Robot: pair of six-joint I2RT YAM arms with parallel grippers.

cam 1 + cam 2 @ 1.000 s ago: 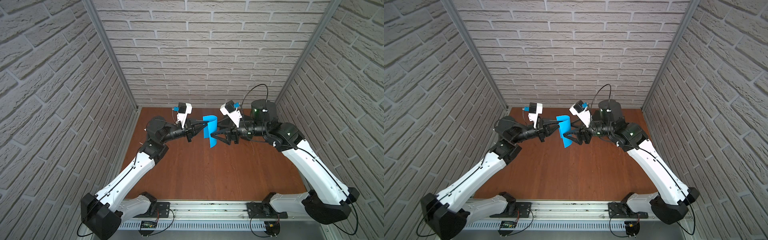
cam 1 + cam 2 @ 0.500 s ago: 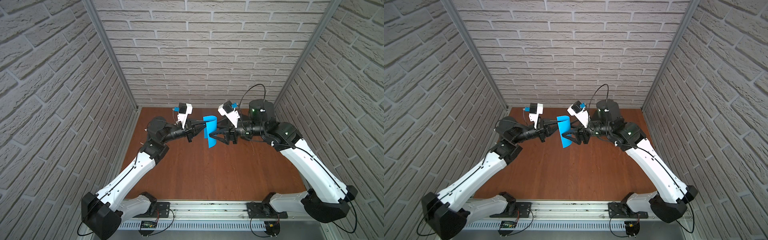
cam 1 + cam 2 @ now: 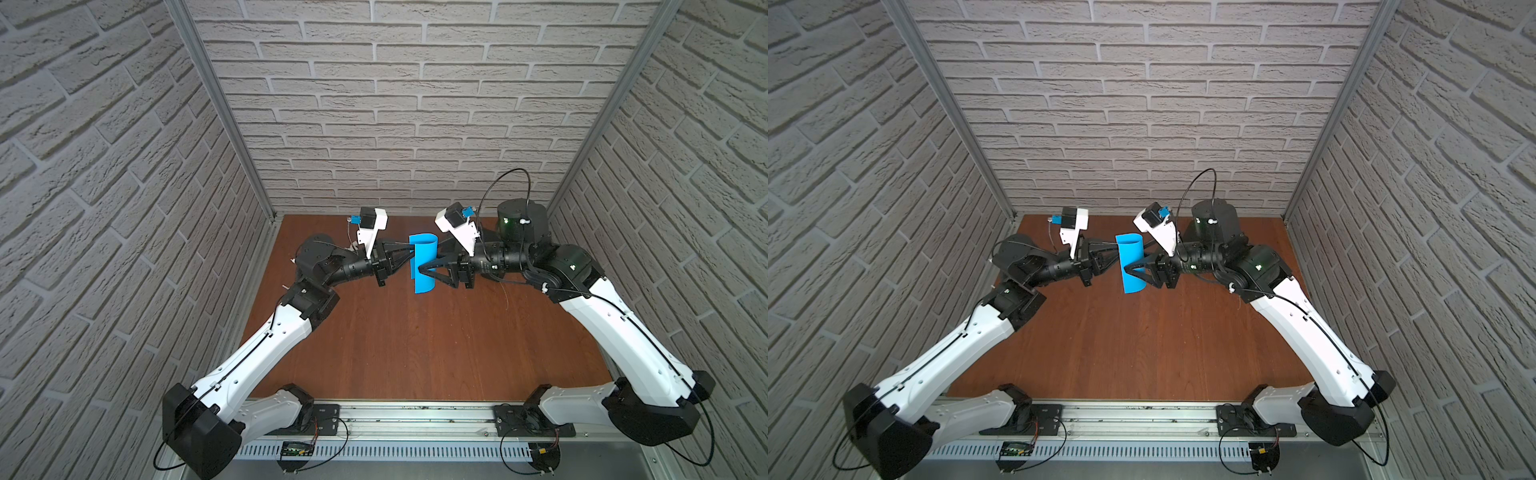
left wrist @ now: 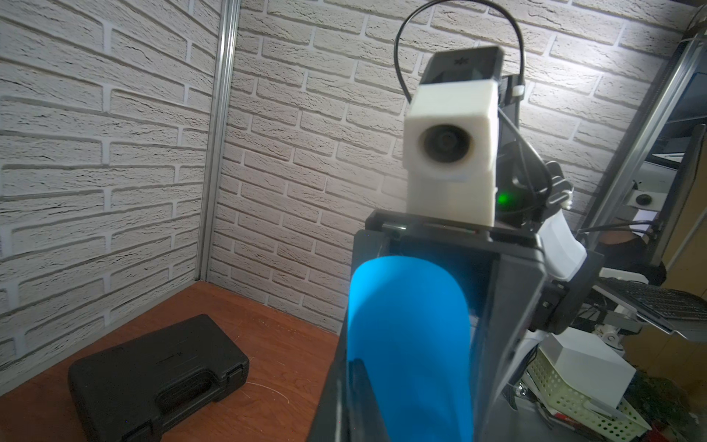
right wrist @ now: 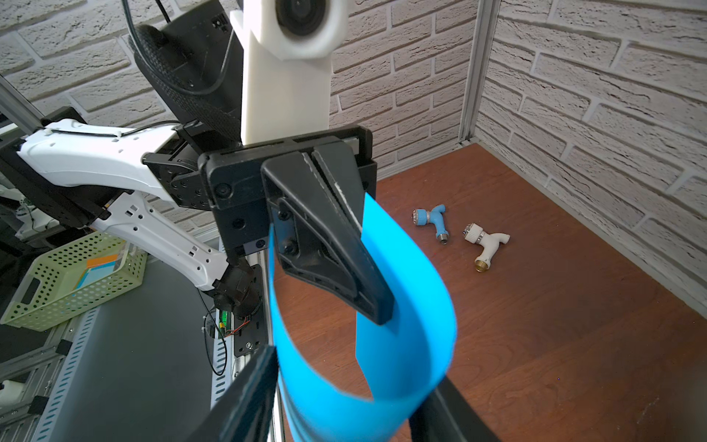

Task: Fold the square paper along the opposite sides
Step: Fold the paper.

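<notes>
The square paper [image 3: 423,262] [image 3: 1131,262] is bright blue and hangs in the air above the back of the table, bent into a U-shaped loop. My left gripper [image 3: 409,253] [image 3: 1117,249] [image 5: 377,310] is shut on one edge of it; in the left wrist view the sheet [image 4: 409,344] rises from the closed jaws of that gripper [image 4: 357,367]. My right gripper [image 3: 420,269] [image 3: 1128,270] [image 5: 352,371] faces it, open, with its two fingers on either side of the paper's [image 5: 413,306] curved bend.
A black case [image 4: 153,375] lies shut on the brown table near a back corner. A small blue-and-white water tap [image 5: 432,222] and a white one [image 5: 486,241] lie near the other back corner. Brick walls close in three sides.
The right gripper's jaws have narrowed around the paper loop and that arm has edged slightly toward the left gripper. The left gripper holds still.
</notes>
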